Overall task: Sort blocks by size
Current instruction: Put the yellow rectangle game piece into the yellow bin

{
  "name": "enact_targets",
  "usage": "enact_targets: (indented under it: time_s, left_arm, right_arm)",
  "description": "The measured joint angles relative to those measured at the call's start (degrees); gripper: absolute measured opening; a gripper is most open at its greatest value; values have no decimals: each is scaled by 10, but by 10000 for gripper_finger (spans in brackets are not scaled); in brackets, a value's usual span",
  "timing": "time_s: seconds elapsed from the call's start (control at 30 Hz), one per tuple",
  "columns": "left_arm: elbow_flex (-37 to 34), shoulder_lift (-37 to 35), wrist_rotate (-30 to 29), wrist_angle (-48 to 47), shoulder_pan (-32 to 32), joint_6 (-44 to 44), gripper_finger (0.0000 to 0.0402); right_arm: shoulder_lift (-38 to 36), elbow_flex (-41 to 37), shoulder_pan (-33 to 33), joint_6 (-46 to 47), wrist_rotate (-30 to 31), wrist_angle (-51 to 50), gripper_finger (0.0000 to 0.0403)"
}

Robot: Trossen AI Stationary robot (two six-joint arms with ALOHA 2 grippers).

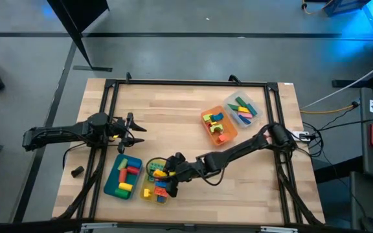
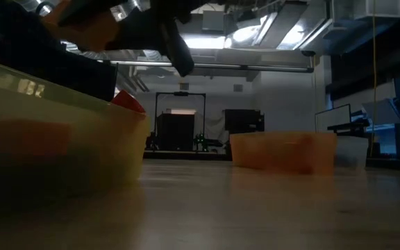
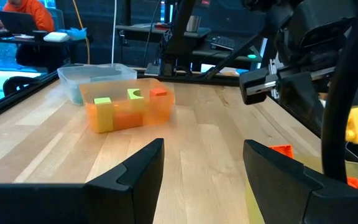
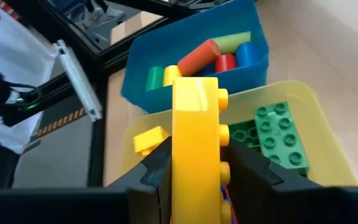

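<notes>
My right gripper [image 1: 167, 173] reaches from the table's right side over the yellow tray [image 1: 149, 192] near the front edge. It is shut on a long yellow block [image 4: 194, 118]. In that tray lie a green brick [image 4: 279, 134], a small yellow brick [image 4: 148, 138] and other blocks. Just left of it stands a teal tray [image 1: 112, 184] holding red, green, yellow and blue blocks [image 4: 204, 56]. My left gripper [image 1: 133, 129] waits open at the table's left, with nothing between its fingers [image 3: 135, 171]. My right gripper pinches the long yellow block between its two fingers, one on the studded face [image 4: 224, 168] and one on the opposite smooth face. The fingers slant down from the table's right, and the block runs left past them. It is lifted clear above the yellow tray.
An orange tray [image 1: 207, 129] and a clear tray [image 1: 256, 111], both holding blocks, stand at the back right. A black frame [image 1: 173, 83] borders the wooden table. A small dark thing [image 1: 76, 171] lies at the left edge. Bare wood spans the middle and front right.
</notes>
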Motion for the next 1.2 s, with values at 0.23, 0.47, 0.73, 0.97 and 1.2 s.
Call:
enact_targets:
  time_s: [0.23, 0.47, 0.73, 0.97, 1.2]
  left_arm:
    - [0, -2, 0, 0, 0, 0, 205]
    - [0, 0, 0, 0, 0, 0, 205]
    - [0, 0, 0, 0, 0, 0, 205]
    - [0, 0, 0, 0, 0, 0, 205]
    - [0, 0, 0, 0, 0, 0, 205]
  right_arm:
    - [22, 0, -4, 1, 5, 5, 122]
    - [30, 0, -12, 2, 22, 9, 122]
    - [30, 0, -16, 2, 34, 6, 122]
    - [30, 0, -15, 2, 34, 6, 122]
    - [30, 0, -16, 2, 56, -4, 122]
